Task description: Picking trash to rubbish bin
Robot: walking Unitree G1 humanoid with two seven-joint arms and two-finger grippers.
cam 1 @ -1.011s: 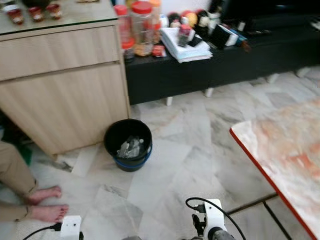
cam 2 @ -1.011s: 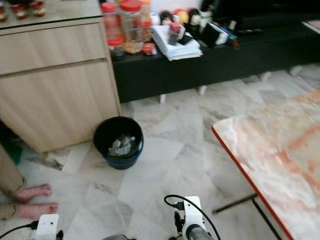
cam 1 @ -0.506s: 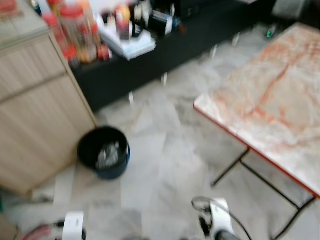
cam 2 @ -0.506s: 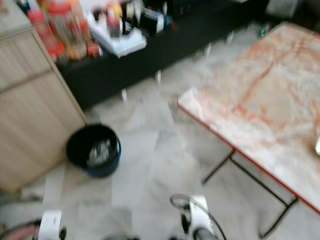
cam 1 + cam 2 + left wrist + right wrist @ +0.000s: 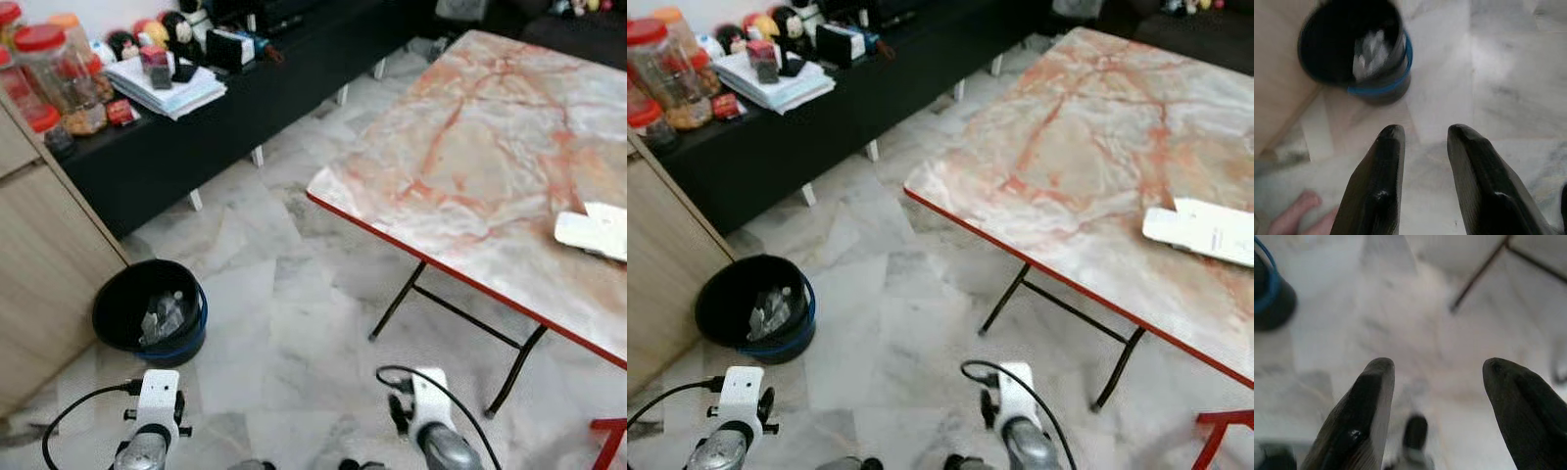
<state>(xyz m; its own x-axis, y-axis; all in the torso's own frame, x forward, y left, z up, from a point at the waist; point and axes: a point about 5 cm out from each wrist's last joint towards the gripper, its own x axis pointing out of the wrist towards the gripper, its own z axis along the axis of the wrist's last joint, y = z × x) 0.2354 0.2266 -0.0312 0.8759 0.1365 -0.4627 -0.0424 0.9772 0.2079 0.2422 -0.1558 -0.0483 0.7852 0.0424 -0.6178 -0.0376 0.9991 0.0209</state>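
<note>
A pale marble-tiled floor (image 5: 294, 323) is seen, with a black rubbish bin (image 5: 147, 318) at about 9 o'clock beside a wooden cabinet (image 5: 39, 264). A marbled folding table (image 5: 470, 166) lies toward 2 o'clock, and a white flat piece of trash (image 5: 596, 231) rests on it near 3 o'clock. The search step is judged to be in hand. The left gripper (image 5: 1422, 134) is held narrowly parted and empty, the right gripper (image 5: 1437, 369) wide and empty. Next, an approach to the table and a reach are called for.
</note>
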